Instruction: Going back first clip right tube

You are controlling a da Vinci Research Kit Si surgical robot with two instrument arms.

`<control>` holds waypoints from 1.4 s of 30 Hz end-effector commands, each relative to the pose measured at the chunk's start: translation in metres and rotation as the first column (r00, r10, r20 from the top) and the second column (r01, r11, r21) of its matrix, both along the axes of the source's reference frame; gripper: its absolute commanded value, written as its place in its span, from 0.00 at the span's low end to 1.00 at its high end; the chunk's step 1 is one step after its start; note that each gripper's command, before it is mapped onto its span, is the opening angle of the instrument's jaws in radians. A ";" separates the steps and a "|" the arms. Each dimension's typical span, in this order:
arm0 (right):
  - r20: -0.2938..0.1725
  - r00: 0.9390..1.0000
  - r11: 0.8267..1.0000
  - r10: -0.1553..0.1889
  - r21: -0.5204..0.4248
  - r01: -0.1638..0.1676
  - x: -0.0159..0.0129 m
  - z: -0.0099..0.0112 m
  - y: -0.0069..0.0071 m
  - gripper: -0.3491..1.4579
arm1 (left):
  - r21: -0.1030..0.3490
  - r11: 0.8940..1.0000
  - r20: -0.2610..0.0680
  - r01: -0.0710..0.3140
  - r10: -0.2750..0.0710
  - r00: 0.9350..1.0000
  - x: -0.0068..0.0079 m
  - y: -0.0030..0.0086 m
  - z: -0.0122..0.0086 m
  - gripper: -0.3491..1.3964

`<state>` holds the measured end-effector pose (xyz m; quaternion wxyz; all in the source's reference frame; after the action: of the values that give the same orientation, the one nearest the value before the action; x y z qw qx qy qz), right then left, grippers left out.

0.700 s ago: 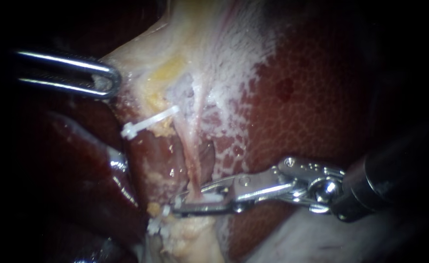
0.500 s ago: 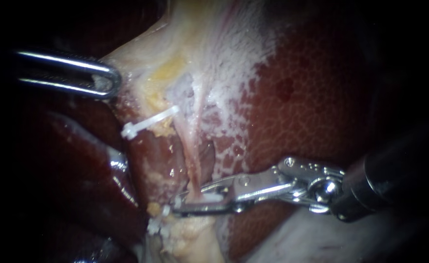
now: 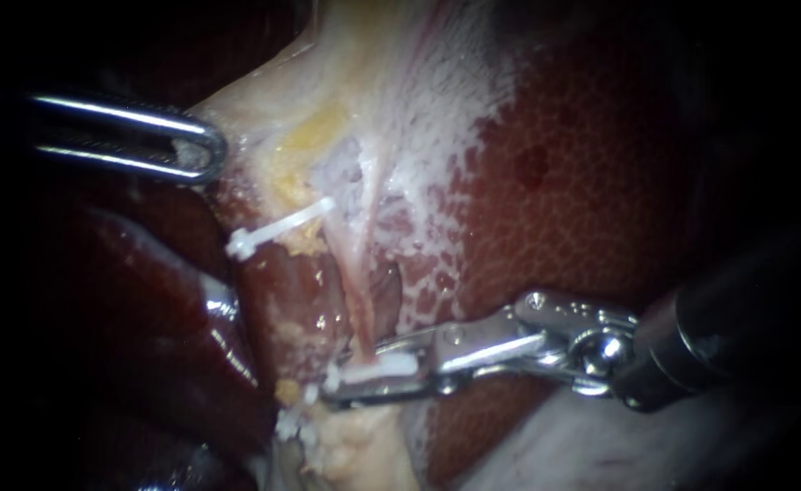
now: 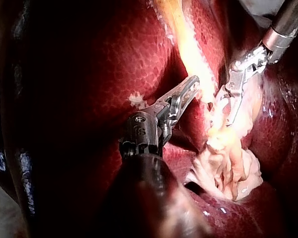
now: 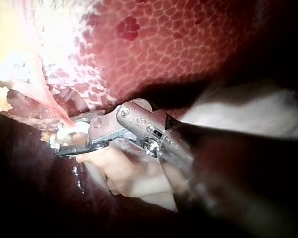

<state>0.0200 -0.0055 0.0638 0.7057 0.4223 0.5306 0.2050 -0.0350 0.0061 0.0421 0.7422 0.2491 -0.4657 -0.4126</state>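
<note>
The liver [image 3: 564,182] shows a dark red, finely netted surface with one darker spot [image 3: 532,168]. Pale tissue [image 3: 400,100] spreads down over it from its upper edge, thinning into white flecks, with a yellow fatty patch [image 3: 314,136] in it. A glossy dark lobe [image 3: 173,309] lies lower left, and lumpy yellowish fat [image 3: 359,445] sits at the bottom.

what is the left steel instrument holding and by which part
Left instrument: its jaws are shut on the pale yellowish tissue, gripped at its outer edge.
</note>
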 end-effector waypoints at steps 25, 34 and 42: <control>-0.081 0.996 0.967 -0.031 -0.255 0.009 -0.0015 -0.0003 0.0026 0.52 | 0.000 1.000 0.001 -0.001 0.001 1.000 0.0003 0.0000 0.0000 0.00; -0.070 0.998 0.959 0.008 -0.281 -0.027 -0.0059 -0.0018 0.0035 0.52 | -0.002 1.000 0.002 -0.003 0.003 1.000 0.0008 0.0002 0.0011 0.00; -0.074 0.997 0.945 0.025 -0.323 -0.048 -0.0097 -0.0043 0.0061 0.52 | -0.004 1.000 0.001 -0.004 0.004 1.000 0.0010 0.0001 0.0017 0.00</control>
<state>0.0099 0.0011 0.0591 0.7430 0.2966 0.5895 0.1119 -0.0340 0.0062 0.0438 0.7433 0.2487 -0.4666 -0.4098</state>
